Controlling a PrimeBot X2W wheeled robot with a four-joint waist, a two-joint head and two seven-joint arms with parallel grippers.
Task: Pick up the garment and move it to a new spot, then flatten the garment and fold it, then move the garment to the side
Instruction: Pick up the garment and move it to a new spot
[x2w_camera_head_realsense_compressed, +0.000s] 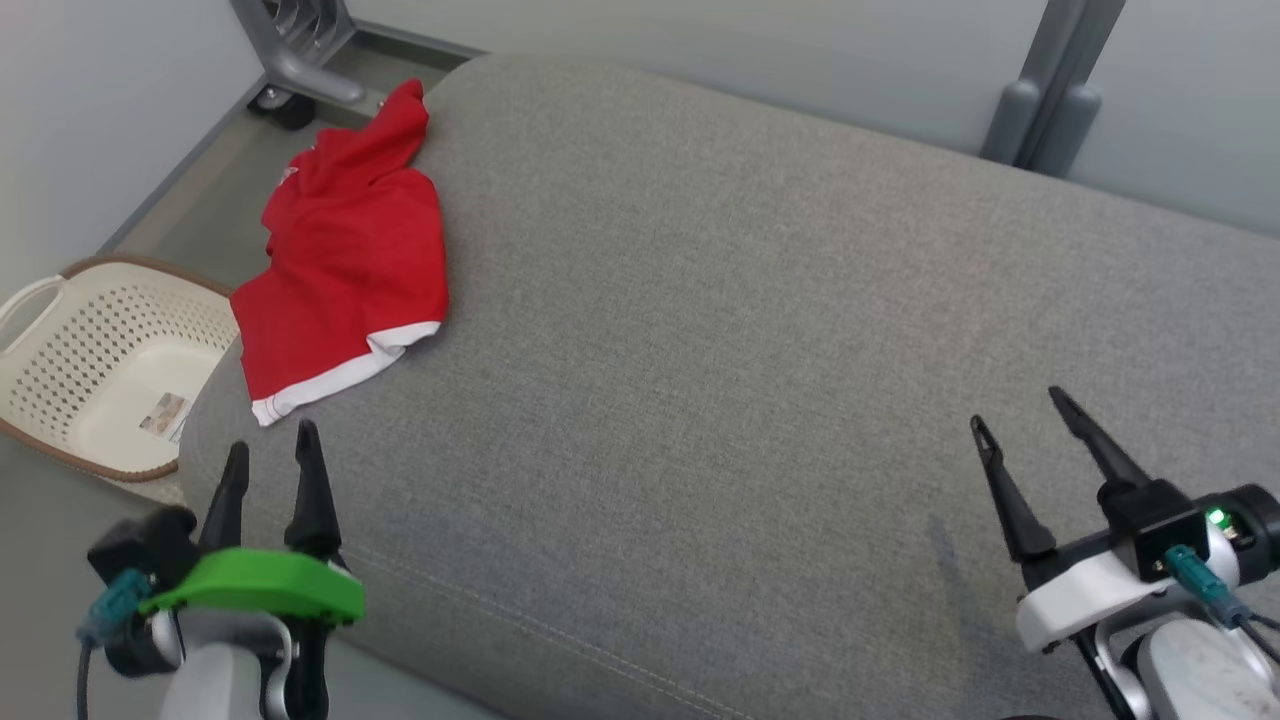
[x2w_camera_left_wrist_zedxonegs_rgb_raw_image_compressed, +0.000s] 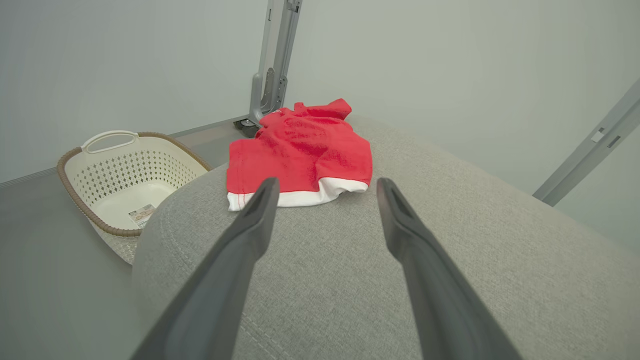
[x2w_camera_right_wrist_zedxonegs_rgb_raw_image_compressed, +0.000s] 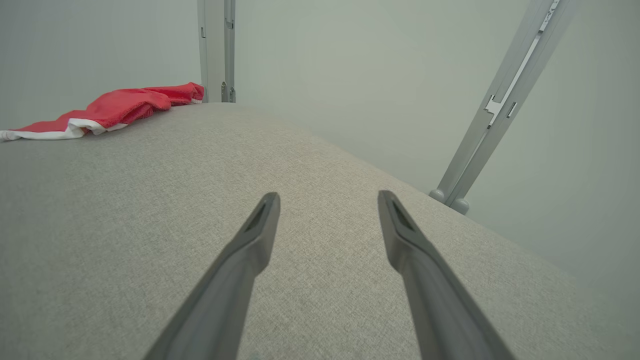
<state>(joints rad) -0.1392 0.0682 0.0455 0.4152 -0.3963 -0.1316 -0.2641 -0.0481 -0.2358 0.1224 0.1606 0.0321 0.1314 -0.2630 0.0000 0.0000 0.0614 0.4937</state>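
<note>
So the whole thing hinges on this: the red garment (x2w_camera_head_realsense_compressed: 345, 250) lies dead ahead of the left gripper (x2w_camera_head_realsense_compressed: 271, 438), just past its fingertips, and its white hem band (x2w_camera_head_realsense_compressed: 330, 380) is the edge closest to them. In the left wrist view the hem sits right between the two fingers (x2w_camera_left_wrist_zedxonegs_rgb_raw_image_compressed: 250, 225), with a short strip of bare fabric before it. The long axis runs pretty much along the way those fingers point, from the hem out to a bunched, narrower end at the far corner.

The right gripper (x2w_camera_head_realsense_compressed: 1017, 407) is well apart from it, way off to that gripper's left and ahead, so I'd say the left arm is the obvious one for the pickup.

Both sets of fingers are spread wide with nothing in them, hovering over the grey cushion (x2w_camera_head_realsense_compressed: 700, 300).

Materials: the garment looks like thin soft knit. It's limp and rumpled, partly doubled over itself, and seems to slump over the cushion's rounded left edge. The cushion is coarse woven upholstery with a stitched seam, so probably a bit grabby on cloth. Beyond the garment's left side, down on the floor, sits a cream perforated plastic laundry basket (x2w_camera_head_realsense_compressed: 90, 330) with a brown rim.
</note>
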